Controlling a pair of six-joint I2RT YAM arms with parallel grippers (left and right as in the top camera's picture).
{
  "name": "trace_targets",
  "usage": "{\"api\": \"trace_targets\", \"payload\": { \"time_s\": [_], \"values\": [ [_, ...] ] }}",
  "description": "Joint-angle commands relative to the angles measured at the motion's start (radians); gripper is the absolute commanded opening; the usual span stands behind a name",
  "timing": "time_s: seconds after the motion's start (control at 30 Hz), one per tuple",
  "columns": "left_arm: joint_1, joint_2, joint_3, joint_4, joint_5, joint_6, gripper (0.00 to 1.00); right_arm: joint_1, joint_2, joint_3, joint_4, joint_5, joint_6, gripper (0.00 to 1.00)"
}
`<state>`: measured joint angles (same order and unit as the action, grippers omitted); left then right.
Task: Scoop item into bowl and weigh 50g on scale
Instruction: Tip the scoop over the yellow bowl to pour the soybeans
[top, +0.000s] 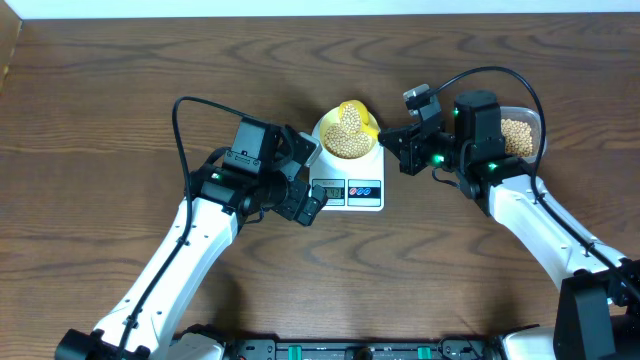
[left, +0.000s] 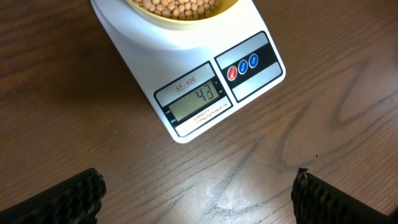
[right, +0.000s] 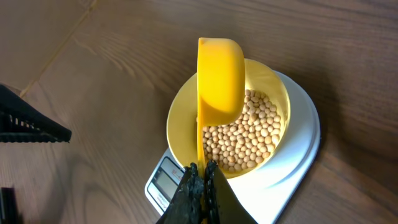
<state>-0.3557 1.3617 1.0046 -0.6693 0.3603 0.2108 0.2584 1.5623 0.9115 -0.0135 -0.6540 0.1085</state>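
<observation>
Many beans (right: 249, 134) fill the bowl (right: 179, 121); right gripper (right: 200, 180) pinches scoop (right: 221, 74), left gripper (left: 196, 190) spread.

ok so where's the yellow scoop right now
In the right wrist view, the yellow scoop is held by its handle in the jaws of the right gripper, tipped over the pale yellow bowl of soybeans on the white scale.

I see a dark wood-grain table (left: 74, 93) with a faint sheen. The scale (left: 143, 50) is smooth, glossy white plastic; bowl (right: 177, 124) and scoop (right: 221, 74) are smooth yellow plastic. Beans (right: 249, 134) look matt; left pads (left: 68, 199) black and knobbly.
</observation>
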Motion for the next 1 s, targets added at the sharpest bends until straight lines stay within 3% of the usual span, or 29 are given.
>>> {"api": "trace_targets", "payload": {
  "time_s": [0.0,0.97],
  "values": [
    [-0.001,0.004,-0.007,0.001,-0.006,0.013,0.98,0.002,0.005,0.001,0.002,-0.002,-0.039,0.01],
    [-0.001,0.004,-0.007,0.001,-0.006,0.013,0.98,0.002,0.005,0.001,0.002,0.054,-0.074,0.01]
  ]
}}
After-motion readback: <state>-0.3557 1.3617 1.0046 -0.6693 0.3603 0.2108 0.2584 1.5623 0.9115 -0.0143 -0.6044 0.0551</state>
